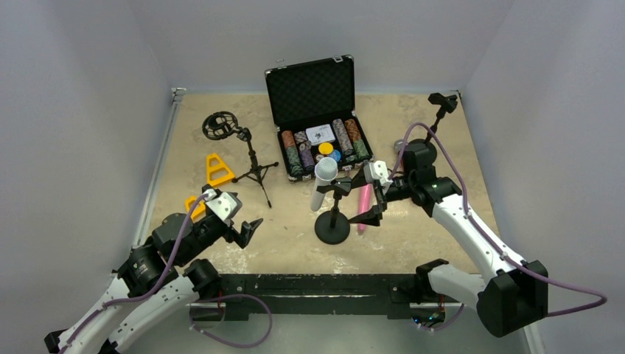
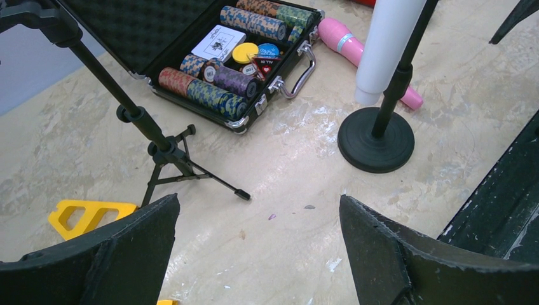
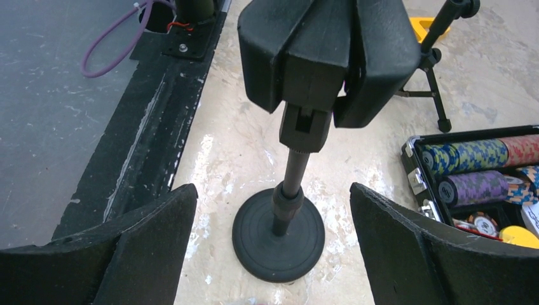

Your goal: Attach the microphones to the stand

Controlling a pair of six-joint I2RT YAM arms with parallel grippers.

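Note:
A white microphone with a silver head [image 1: 323,179] sits clipped in the black round-base stand [image 1: 332,225]; its white body [image 2: 388,44] and the base [image 2: 376,140] also show in the left wrist view. A pink microphone [image 1: 365,195] lies on the table just right of the stand, also in the left wrist view [image 2: 356,47]. My right gripper [image 1: 365,199] is open and empty above the pink microphone, facing the stand's pole [image 3: 293,178] and clip [image 3: 318,57]. My left gripper [image 1: 247,230] is open and empty at the near left. A red sliver [image 2: 367,2] shows at the left wrist view's top edge.
An open black case of poker chips [image 1: 317,118] stands at the back centre. A black tripod stand [image 1: 252,166] with a round shock mount [image 1: 220,125] stands at the left. Another black stand [image 1: 442,103] is in the far right corner. Yellow triangles [image 1: 217,169] lie at the left.

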